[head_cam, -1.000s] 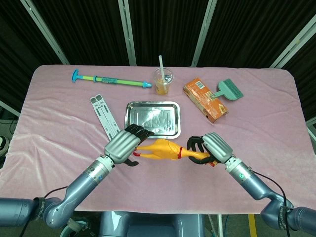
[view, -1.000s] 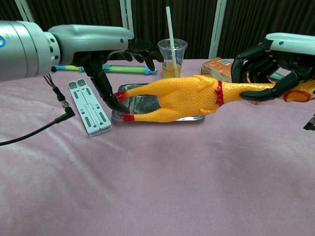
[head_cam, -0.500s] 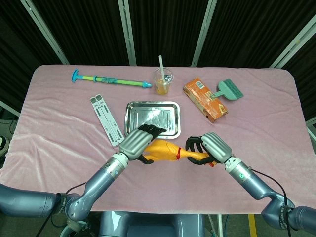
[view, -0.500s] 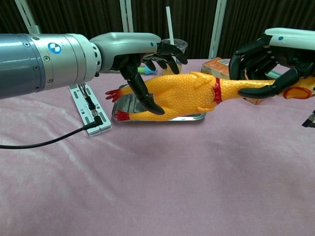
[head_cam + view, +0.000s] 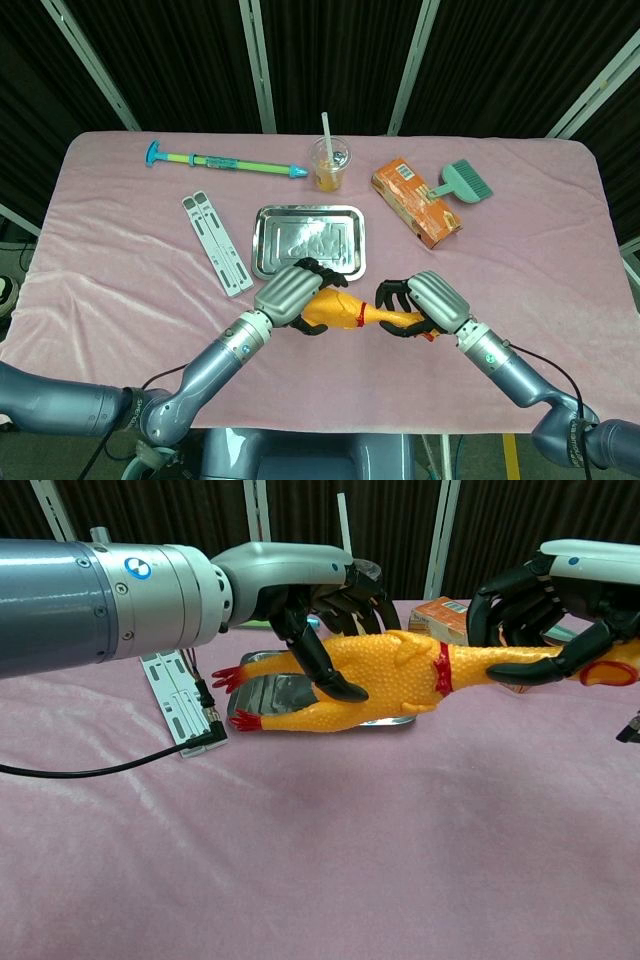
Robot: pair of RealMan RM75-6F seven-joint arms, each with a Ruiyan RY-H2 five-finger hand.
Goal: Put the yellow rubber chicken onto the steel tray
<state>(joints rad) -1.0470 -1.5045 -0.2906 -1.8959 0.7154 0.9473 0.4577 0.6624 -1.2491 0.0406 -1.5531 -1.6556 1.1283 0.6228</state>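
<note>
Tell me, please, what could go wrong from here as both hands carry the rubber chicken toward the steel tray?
The left robot hand wraps the yellow rubber chicken at its body, and the right robot hand at its neck; uneven motion could stretch the toy or pull it free. The cup with a straw behind the steel tray could be knocked over.

Both views bright, evenly lit from above; colours saturated. Pink desk (image 5: 120, 260) cloth shows only soft, faint shadows. Steel tray (image 5: 309, 241) mirrors patchy white glare in head view. Background behind desk near black, with pale frame bars standing out. Head view sharp throughout. Chest view: left arm (image 5: 90, 605) very close to lens, oversized, slightly soft; specular highlights on its metal shell.
</note>
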